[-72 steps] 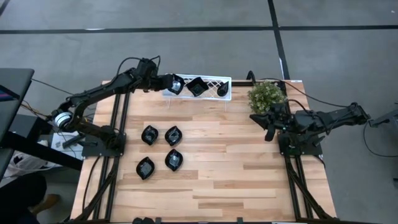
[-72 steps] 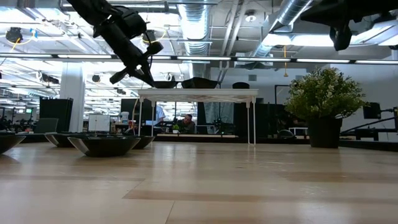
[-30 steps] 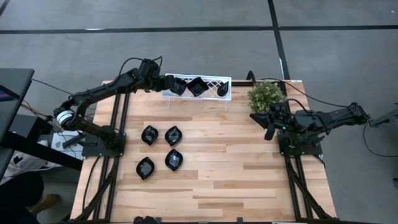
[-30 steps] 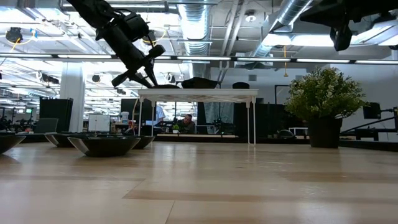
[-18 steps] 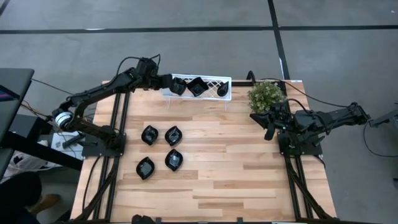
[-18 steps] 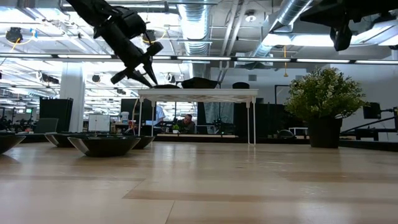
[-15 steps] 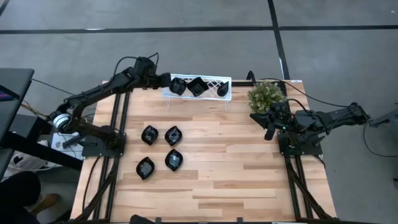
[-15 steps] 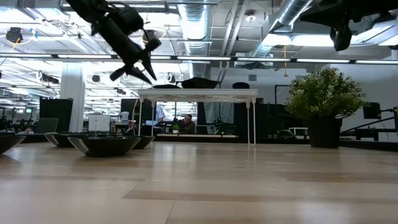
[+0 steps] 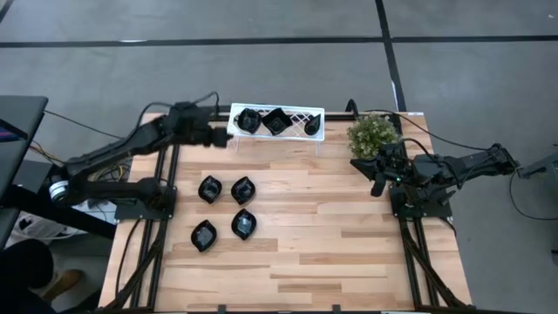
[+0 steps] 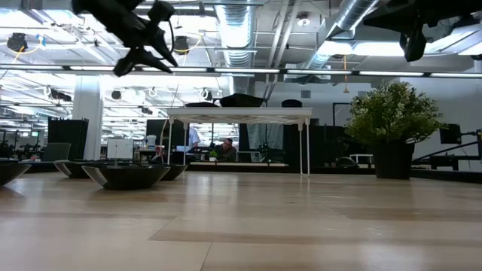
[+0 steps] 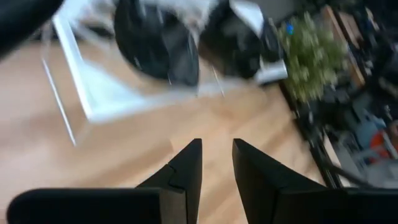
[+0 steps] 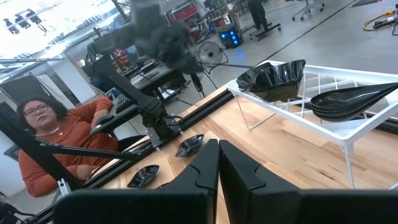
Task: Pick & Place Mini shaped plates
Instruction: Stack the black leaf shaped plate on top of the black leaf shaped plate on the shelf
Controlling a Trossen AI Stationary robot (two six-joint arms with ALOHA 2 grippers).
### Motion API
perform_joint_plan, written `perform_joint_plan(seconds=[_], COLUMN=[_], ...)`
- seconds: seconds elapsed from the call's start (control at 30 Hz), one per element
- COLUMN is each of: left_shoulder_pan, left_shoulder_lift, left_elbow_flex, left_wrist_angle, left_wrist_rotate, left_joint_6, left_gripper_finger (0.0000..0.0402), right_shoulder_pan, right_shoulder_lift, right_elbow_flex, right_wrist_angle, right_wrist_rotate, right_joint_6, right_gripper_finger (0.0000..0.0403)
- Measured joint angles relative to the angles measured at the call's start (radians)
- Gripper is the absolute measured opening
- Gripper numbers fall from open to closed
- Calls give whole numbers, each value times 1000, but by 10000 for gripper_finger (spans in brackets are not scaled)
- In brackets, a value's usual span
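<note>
While stacks of mini shaped plates (image 9: pixel 275 120) sit on the white rack (image 9: pixel 319 131) at the table's far edge, four more (image 9: pixel 225 212) lie on the wood. Just beside the rack's end hangs the left gripper (image 9: pixel 220 137), fingers slightly apart and empty. If it swings wide it could clip the rack and tip the stacked dishes. The right gripper (image 9: pixel 377 184) waits shut near the plant (image 9: pixel 373 133).

Our left gripper (image 9: pixel 220 137) raised, arm extended, fingers (image 11: pixel 186 168) slightly parted, empty. Our right gripper (image 9: pixel 377 187) parked, raised, fingers (image 12: pixel 202 163) closed, empty.
</note>
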Motion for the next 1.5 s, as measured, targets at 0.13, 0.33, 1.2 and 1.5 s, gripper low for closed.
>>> perform_joint_plan(seconds=[0.13, 0.33, 1.2, 1.5], left_shoulder_pan=[-90, -177, -303, -300], left_shoulder_lift=[-70, -129, -296, -387], left_elbow_flex=[-93, -240, -436, -436], left_wrist_angle=[-5, -11, -228, -395], left_wrist_rotate=[-1, -1, -1, -14], left_joint_6=[-34, -210, -530, -530], left_gripper_finger=[90, 90, 90, 90], right_shoulder_pan=[0, 0, 0, 0], right_shoulder_lift=[0, 0, 0, -2], right_elbow_flex=[0, 0, 0, 0], right_wrist_angle=[0, 0, -31, -71], right_wrist_rotate=[0, 0, 0, 0], right_joint_6=[0, 0, -3, -23], right_gripper_finger=[7, 7, 7, 7])
